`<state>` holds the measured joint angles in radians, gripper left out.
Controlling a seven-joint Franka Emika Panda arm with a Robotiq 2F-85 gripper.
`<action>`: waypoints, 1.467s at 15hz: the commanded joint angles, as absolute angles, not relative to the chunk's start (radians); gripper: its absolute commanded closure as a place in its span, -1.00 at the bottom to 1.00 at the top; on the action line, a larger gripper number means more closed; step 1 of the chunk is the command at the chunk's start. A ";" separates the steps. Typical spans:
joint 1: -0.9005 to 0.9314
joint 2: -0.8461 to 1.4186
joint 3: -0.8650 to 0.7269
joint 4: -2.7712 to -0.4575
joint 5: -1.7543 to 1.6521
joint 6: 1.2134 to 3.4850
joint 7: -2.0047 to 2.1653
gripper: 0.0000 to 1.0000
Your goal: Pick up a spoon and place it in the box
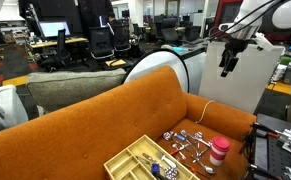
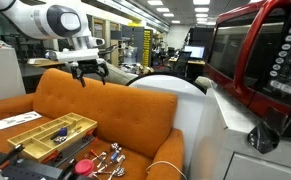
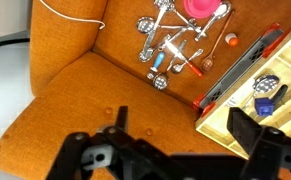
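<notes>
At the left of the wrist view, a white cable (image 3: 70, 12) loops over the arm of the orange sofa (image 3: 95, 90). To its right, loose cutlery (image 3: 175, 45) lies in a tangled heap on the seat, with the round bowl of a spoon (image 3: 161, 82) at the heap's lower edge. The pink cup (image 3: 195, 8) touches the top of the heap. Farther right the box (image 3: 235, 115), pale yellow with long compartments, sits apart from the heap; it holds a blue item and a metal spoon with a round perforated bowl.

Across the bottom of this view the gripper (image 3: 170, 150) has its dark fingers (image 3: 85, 155) spread wide with nothing between them, over bare cushion.

In an exterior view a sheet of paper (image 2: 10, 120) lies on the sofa seat at far left, its print too small to read. The box (image 2: 50, 130) comes next, then the gripper (image 2: 90, 70) hanging high over the backrest, the cutlery (image 2: 105, 160) below it, and a red microwave (image 2: 255, 60) at right whose keypad markings are illegible.

In an exterior view the box (image 1: 135, 160), cutlery (image 1: 190, 145) and cup (image 1: 218, 152) line up along the seat, the gripper (image 1: 228, 62) well above them.
</notes>
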<state>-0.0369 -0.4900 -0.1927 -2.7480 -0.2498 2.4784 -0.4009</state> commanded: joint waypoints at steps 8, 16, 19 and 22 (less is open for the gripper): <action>-0.014 0.037 -0.046 -2.537 -0.321 2.620 -0.195 -1.00; -0.007 0.047 -0.050 -2.537 -0.297 2.633 -0.213 -1.00; -0.007 0.047 -0.050 -2.537 -0.297 2.633 -0.213 -1.00; -0.011 0.114 -0.044 -2.526 -0.232 2.701 -0.235 -1.00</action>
